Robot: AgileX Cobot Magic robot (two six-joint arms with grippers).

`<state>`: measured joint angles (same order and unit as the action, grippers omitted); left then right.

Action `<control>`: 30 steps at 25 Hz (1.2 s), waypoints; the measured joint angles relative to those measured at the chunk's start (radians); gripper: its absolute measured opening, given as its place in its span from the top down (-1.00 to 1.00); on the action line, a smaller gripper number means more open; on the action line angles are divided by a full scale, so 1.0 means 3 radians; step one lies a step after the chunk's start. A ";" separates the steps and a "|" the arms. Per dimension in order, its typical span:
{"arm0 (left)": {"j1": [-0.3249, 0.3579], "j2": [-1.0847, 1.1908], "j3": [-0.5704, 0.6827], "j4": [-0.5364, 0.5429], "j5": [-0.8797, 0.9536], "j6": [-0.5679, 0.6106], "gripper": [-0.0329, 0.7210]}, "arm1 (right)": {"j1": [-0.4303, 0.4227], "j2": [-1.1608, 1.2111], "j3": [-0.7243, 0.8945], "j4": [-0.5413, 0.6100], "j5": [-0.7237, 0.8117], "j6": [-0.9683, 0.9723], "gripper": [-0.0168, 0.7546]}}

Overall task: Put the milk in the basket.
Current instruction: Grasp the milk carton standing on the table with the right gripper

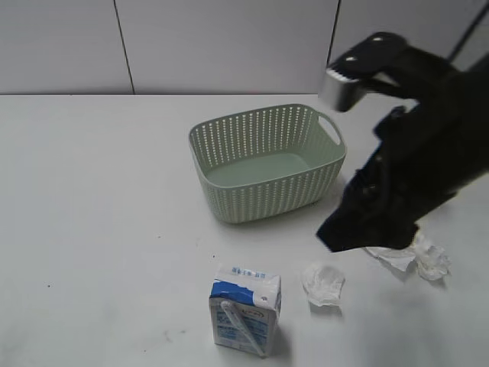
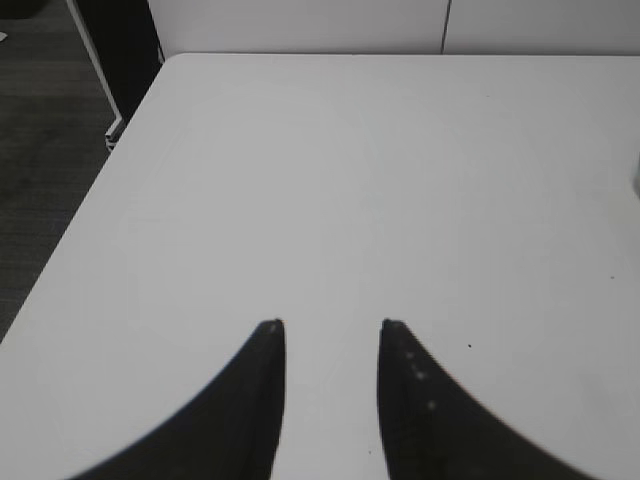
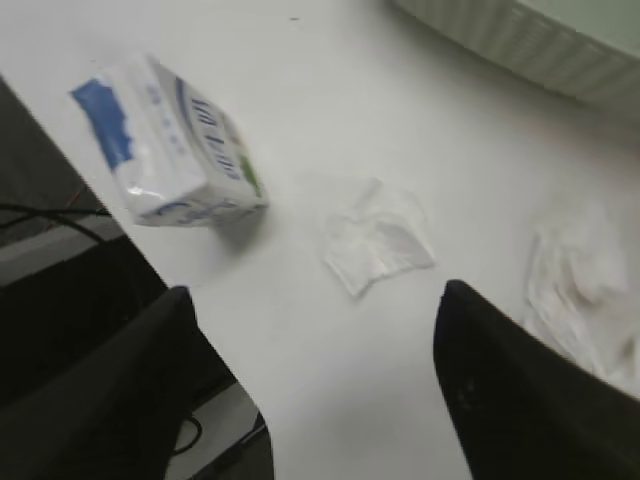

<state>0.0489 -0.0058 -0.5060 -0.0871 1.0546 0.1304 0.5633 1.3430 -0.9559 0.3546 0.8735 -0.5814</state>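
Note:
The milk (image 1: 245, 309), a small blue-and-white carton with a wrapped straw on its front, stands upright near the table's front edge; it also shows in the right wrist view (image 3: 170, 140). The pale green basket (image 1: 267, 162) sits empty behind it, mid-table; its wall shows at the top right of the right wrist view (image 3: 530, 40). My right gripper (image 3: 315, 300) is open and empty, hovering above the table right of the milk; its arm (image 1: 412, 168) fills the exterior view's right side. My left gripper (image 2: 330, 325) is open and empty over bare table.
Three crumpled white tissues lie on the table: one (image 1: 323, 284) just right of the milk, two more further right under the right arm. The table's left edge and dark floor (image 2: 50, 150) show in the left wrist view.

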 joint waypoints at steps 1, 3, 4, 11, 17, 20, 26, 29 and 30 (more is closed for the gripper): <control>0.0000 0.0000 0.0000 0.0000 0.0000 0.0000 0.29 | 0.0162 0.0093 -0.0083 -0.0017 -0.0003 0.0000 -0.52; 0.0000 0.0000 0.0000 0.0000 0.0000 0.0000 0.29 | 0.0432 0.0321 -0.0229 -0.0034 -0.0011 0.0000 -0.55; 0.0000 0.0000 0.0000 0.0000 0.0000 0.0000 0.29 | 0.0528 0.0432 -0.0301 -0.0038 -0.0019 0.0000 -0.58; 0.0000 0.0000 0.0000 0.0000 0.0000 0.0000 0.29 | 0.1030 0.1081 -0.0588 -0.0254 -0.0079 0.0000 -0.65; 0.0000 0.0000 0.0000 0.0000 0.0000 0.0000 0.29 | 0.1102 0.1553 -0.0670 -0.0498 -0.0211 0.0110 -0.65; 0.0000 0.0000 0.0000 0.0000 0.0000 0.0000 0.29 | 0.1102 0.1704 -0.0678 -0.0534 -0.0210 0.0126 -0.65; 0.0000 0.0000 0.0000 0.0000 0.0000 0.0000 0.29 | 0.1102 0.1806 -0.0681 -0.0545 -0.0176 0.0138 -0.46; 0.0000 0.0000 0.0000 0.0000 0.0000 0.0000 0.29 | 0.1102 0.1806 -0.0681 -0.0542 -0.0160 0.0138 -0.10; 0.0000 0.0000 0.0000 0.0000 0.0000 0.0000 0.29 | 0.1105 0.1806 -0.0681 -0.0555 -0.0160 0.0138 0.04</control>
<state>0.0489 -0.0058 -0.5060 -0.0871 1.0546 0.1304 0.8948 1.8848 -1.1602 0.1881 0.8256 -0.5399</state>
